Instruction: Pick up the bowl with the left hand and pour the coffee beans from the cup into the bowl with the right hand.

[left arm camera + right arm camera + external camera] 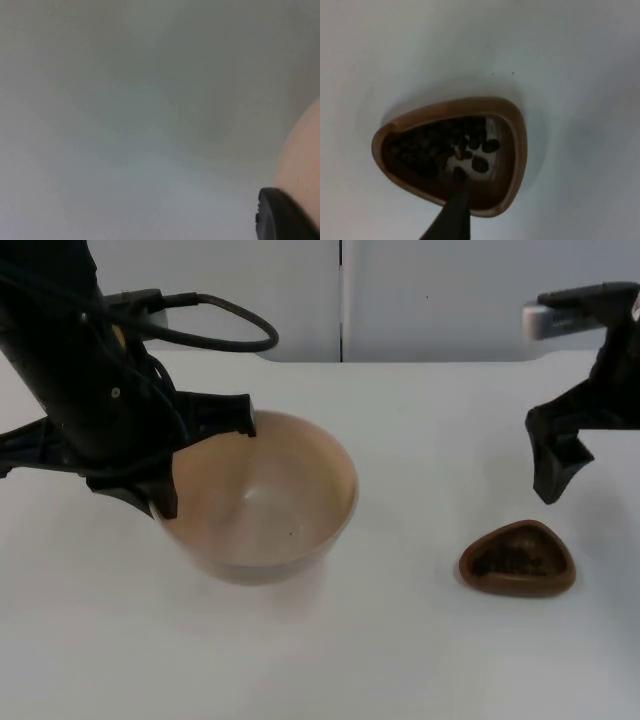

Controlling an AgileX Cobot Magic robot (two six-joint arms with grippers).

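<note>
Your left claw [205,455] is at the near-left rim of the tan bowl [265,505], with one finger over the rim's upper edge and another down along the bowl's outer left wall, so it looks clamped on that rim. The bowl sits at the left-centre of the white table [400,640], upright, its pale inside open to you; whether it is lifted off the table or resting on it you cannot tell from the top view. In the left wrist view you see a curve of the bowl's tan wall [302,160] just beside a black fingertip [280,215]. Your right claw [556,465] hangs above the table on the right side, its fingers pointing down and wide apart, gripping nothing. Just below and in front of it stands the brown cup [518,559], a rounded three-cornered vessel, well apart from the bowl. The right wrist view looks straight down into that cup [510,145], where dark coffee beans [445,145] lie heaped toward one side, leaving a bit of pale floor bare.
</note>
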